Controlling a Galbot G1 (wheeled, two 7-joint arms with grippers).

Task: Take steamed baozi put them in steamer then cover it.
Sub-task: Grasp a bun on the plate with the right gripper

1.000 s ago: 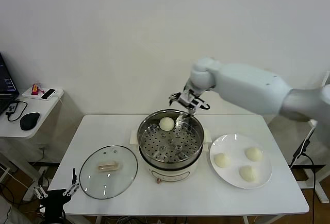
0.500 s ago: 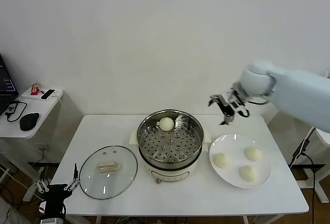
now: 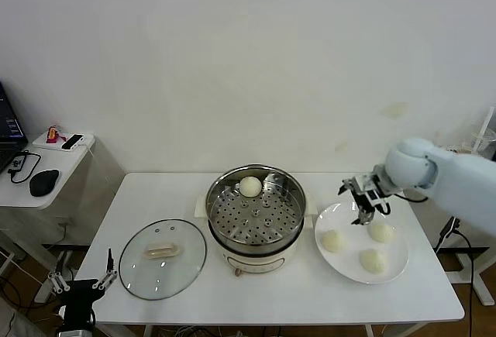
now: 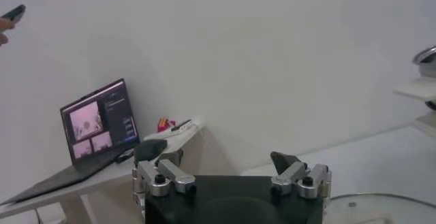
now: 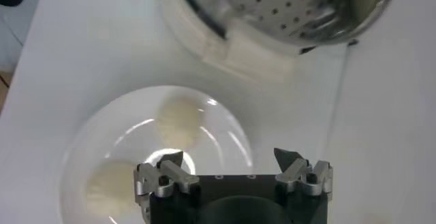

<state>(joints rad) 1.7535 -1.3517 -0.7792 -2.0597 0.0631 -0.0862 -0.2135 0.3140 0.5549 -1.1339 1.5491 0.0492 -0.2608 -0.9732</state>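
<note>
One steamed baozi (image 3: 250, 187) lies at the far side of the steamer (image 3: 255, 217); three more rest on the white plate (image 3: 391, 269) to its right. The right claw (image 3: 364, 202) hovers over the plate's far edge, spread wide and holding nothing. The cover (image 3: 162, 256) lies flat on the surface (image 3: 310, 300), left of the steamer. The left claw (image 3: 81, 286) hovers well above the surface's near-left corner, spread apart and holding nothing.
</note>
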